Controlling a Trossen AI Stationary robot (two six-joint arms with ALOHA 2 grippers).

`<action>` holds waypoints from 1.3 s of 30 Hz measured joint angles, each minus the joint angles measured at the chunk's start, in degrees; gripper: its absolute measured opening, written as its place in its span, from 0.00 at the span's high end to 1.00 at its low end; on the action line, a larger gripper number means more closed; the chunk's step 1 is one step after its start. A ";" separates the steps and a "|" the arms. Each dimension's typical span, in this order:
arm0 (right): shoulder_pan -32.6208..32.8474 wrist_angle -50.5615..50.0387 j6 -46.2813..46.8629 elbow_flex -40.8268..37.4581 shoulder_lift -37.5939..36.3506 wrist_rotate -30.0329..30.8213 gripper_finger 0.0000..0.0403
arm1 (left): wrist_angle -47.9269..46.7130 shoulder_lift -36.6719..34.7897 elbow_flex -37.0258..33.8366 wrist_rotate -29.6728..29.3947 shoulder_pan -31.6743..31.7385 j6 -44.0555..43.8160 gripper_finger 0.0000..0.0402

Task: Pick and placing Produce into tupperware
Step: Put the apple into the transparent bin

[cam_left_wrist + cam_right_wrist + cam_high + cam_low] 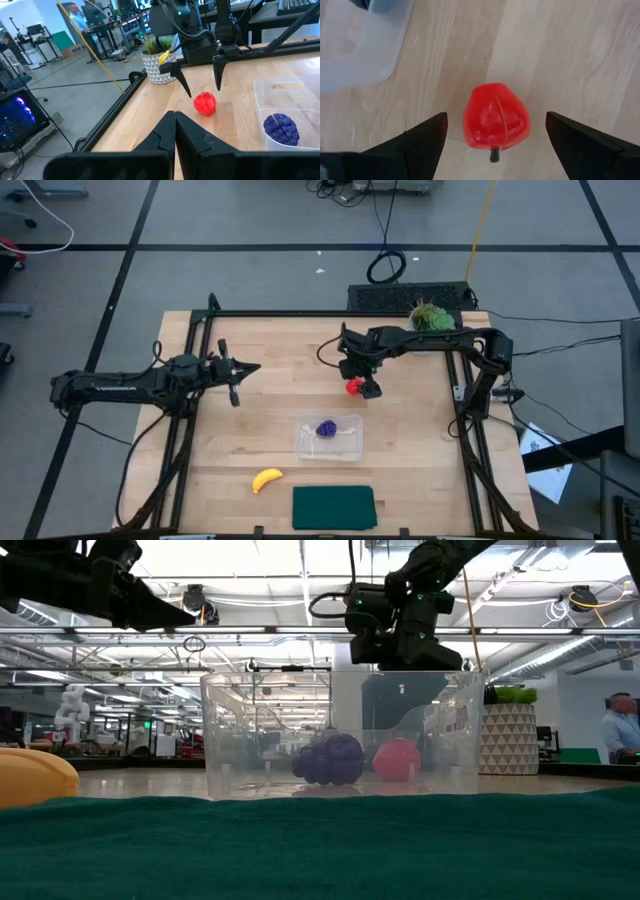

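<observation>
Lying on the light wooden table [250, 410]: red strawberry [353, 387] near the middle, clear tupperware [342, 444] toward the front, yellow banana [266, 479], dark green cloth [333, 507] at the front edge, potted plant [432, 318] standing at a back corner.

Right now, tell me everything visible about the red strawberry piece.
The red strawberry piece is a small glossy toy, plastic by its look, with a seam down its middle and a short dark stem. It lies on the bare wooden table, outside the clear tupperware and on its far side. The right gripper hovers directly over it, fingers wide open on either side, not touching it.
</observation>
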 joint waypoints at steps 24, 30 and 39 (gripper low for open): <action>0.00 9.49 0.63 -6.94 0.07 -1.14 0.18 | 0.04 -0.02 0.00 -0.01 0.00 0.07 0.98; 0.00 10.00 1.04 -7.78 0.07 -1.11 0.18 | 0.04 -0.02 0.00 -0.01 0.00 0.07 0.98; 0.00 12.18 1.09 -7.74 1.46 -1.05 0.18 | 0.04 0.00 0.00 0.01 0.00 0.04 0.98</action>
